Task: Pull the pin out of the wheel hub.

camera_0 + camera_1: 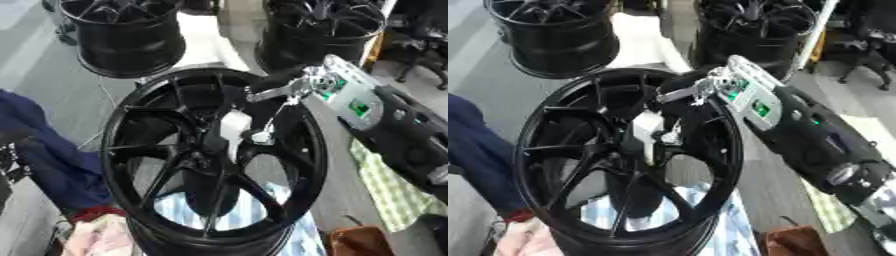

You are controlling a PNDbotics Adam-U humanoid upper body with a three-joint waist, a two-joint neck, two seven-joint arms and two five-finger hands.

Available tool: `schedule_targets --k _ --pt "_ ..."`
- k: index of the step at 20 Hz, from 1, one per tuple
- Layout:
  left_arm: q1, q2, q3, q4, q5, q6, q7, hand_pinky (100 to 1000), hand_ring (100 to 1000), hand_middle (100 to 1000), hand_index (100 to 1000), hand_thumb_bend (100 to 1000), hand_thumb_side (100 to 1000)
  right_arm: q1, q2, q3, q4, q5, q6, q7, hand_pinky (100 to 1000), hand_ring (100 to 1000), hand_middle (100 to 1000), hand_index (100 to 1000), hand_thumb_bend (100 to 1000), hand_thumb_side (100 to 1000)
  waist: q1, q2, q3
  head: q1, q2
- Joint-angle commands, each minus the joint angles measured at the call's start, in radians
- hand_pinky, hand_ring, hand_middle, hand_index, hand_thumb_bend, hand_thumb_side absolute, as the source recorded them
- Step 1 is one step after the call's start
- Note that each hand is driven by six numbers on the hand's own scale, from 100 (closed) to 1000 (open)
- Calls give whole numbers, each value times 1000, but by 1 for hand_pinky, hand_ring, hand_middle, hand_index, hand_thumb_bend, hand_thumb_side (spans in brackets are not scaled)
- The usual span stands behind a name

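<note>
At centre-left the black wheel [210,160] lies flat, face up, prob. heavy and rigid; the pale pin [234,126] sits at its hub, looks small, stiff, maybe slick, so take it by the exposed end. Right hand [262,131] reaches in w/ fingers spread beside the pin; can't tell if grasping. Pin's seating is hidden; left hand not seen.

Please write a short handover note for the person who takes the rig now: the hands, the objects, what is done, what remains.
Right hand: reaches in from the right over the black wheel hub, fingers down at its centre, on or beside a white piece, probably the pin; grip cannot be judged.
Left hand: not in view.
Done: the approach to the centre.
Left: the white piece sits at the centre, so pull it out.
</note>
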Motion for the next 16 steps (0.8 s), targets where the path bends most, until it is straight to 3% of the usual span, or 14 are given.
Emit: schedule_targets --k 1,7,11,12,14,16 --pt "-7 14 -2 -15 4 -2 -5 589 1000 621 838 100 867 -14 -5 -6 -14 2 -33 27 747 798 860 974 100 462 6 -10 -1 -3 -2" --pt "-8 15 -2 -16 5 -3 -6 589 1000 622 838 100 866 -16 0 -9 -30 -18 -32 27 643 697 754 878 100 349 6 -10 2 -5 -2" --pt "-7 15 -2 -16 5 -2 -6 589 1000 622 838 100 867 -18 -2 -23 -42 -45 -24 27 592 631 622 727 100 338 5 -11 3 -5 -2" --pt "-7 15 -2 -15 5 -2 -6 589 1000 622 838 100 867 -19 -3 -26 -45 -52 -22 27 592 631 622 727 100 338 5 -11 3 -5 -2" --pt "-8 15 -2 -15 5 -2 -6 589 1000 622 838 100 867 -23 -4 -37 -52 -70 -16 27 583 605 516 611 100 328 5 -12 3 -5 -2" --pt "-8 15 -2 -15 6 -2 -6 589 1000 622 838 100 867 -28 -7 -48 -61 -89 -8 27 573 594 479 570 100 327 5 -12 3 -4 -2"
